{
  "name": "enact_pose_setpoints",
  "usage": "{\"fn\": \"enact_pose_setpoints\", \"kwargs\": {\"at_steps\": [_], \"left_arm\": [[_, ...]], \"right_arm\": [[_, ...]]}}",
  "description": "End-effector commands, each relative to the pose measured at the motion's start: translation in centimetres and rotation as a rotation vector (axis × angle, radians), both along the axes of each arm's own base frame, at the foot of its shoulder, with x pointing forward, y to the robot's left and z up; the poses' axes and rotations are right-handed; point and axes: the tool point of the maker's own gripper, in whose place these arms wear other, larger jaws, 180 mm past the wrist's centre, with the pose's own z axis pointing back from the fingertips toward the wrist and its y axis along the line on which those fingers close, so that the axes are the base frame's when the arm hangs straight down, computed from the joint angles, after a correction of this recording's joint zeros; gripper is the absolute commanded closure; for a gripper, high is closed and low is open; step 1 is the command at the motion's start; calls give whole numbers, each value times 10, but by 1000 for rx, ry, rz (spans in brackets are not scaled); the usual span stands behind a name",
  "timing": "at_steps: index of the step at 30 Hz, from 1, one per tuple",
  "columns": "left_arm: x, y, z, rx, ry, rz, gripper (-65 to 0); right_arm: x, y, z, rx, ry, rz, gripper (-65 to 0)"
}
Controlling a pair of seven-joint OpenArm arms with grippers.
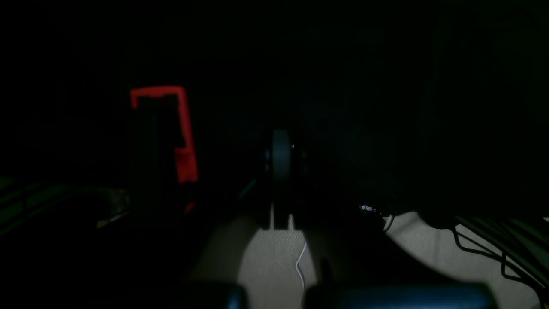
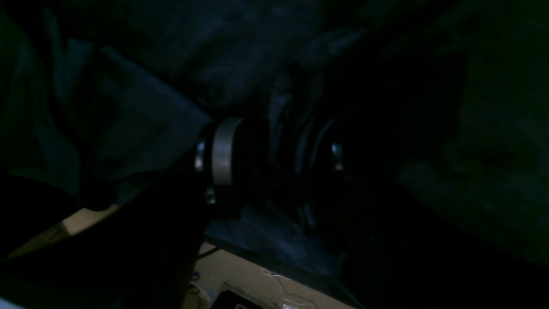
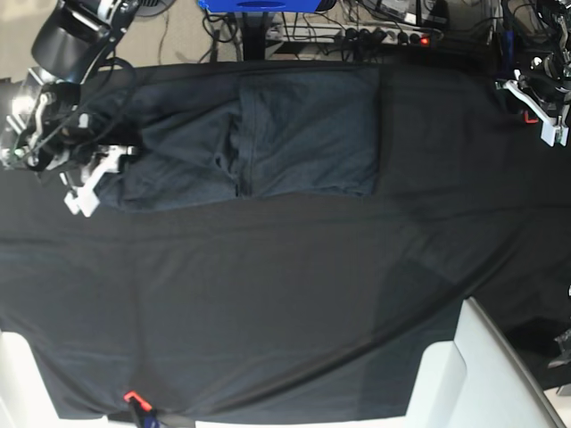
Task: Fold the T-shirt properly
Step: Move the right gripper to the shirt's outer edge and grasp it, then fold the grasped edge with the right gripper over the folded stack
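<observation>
Left wrist view first: very dark. Your left gripper (image 1: 281, 159) shows as one narrow dark shape at centre, jaws together, nothing between them. A red bracket (image 1: 186, 137) glows to its left, pale floor (image 1: 270, 262) and cables (image 1: 484, 244) lie below. No shirt here.

Right wrist view: also dark. Your right gripper (image 2: 268, 150) sits at the middle, one pale metal finger (image 2: 222, 150) on the left and a darker one on the right, with a fold of the T-shirt (image 2: 141, 107) bunched between them. The jaws stand partly apart; you cannot tell whether they actually pinch the cloth. Pale floor (image 2: 240, 279) shows beneath.

Base view gives what the wrists do not: one T-shirt (image 3: 268, 134), partly folded, lies on the far part of the bench (image 3: 268, 294), which has a black cloth over it. Your right gripper (image 3: 94, 178) touches the shirt's end at this view's left. Your left gripper (image 3: 540, 111) hangs low over the black cloth at this view's right, well apart from the shirt. Two arms, one shirt.
</observation>
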Motion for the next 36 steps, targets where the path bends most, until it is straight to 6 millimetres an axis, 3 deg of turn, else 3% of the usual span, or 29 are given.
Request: {"fn": "enact_pose_setpoints", "kwargs": {"at_steps": [1, 5, 9, 15, 18, 22, 28, 36], "left_arm": [[6, 9, 10, 25, -23, -5, 0], [7, 8, 10, 23, -23, -8, 0], [7, 8, 10, 23, -23, -8, 0], [7, 8, 10, 23, -25, -8, 0], [8, 8, 10, 23, -26, -8, 0], [10, 8, 11, 23, -30, -8, 0], [10, 8, 11, 24, -31, -8, 0], [14, 9, 15, 31, -40, -17, 0]], "right_arm": [[8, -3, 7, -3, -31, -4, -227], [9, -5, 7, -7, -33, -5, -201], [13, -3, 9, -4, -41, -2, 0], [15, -1, 14, -7, -27, 16, -2], [17, 2, 26, -34, -49, 32, -2], [17, 25, 45, -89, -93, 141, -2], [20, 78, 61, -102, -169, 344, -2], [15, 173, 95, -77, -302, 568, -2]]}}
